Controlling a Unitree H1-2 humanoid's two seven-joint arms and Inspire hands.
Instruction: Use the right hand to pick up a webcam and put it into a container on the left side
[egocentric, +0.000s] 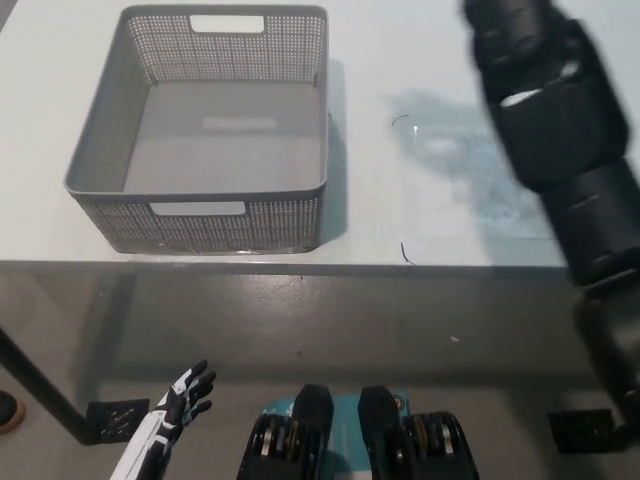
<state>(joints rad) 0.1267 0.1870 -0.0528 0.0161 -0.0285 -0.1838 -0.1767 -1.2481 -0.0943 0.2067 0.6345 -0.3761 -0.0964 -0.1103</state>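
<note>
While my black right arm (560, 130) blurs at 2 o'clock, I cannot tell its fingers' state. Grey perforated basket (100, 175) at 10 o'clock; white left hand (175, 405) at 7, fingers spread.

The black right arm (560, 130) rises from the lower right and reaches up over the right part of the table (440, 230), large and blurred close to the camera, its forearm running toward the top edge of the picture. Its hand is out of sight past that top edge, so its state cannot be read. The white left hand (180, 398) rests low at the lower left, below the table's front edge, holding nothing, with its fingers spread and pointing up and to the right.
</note>
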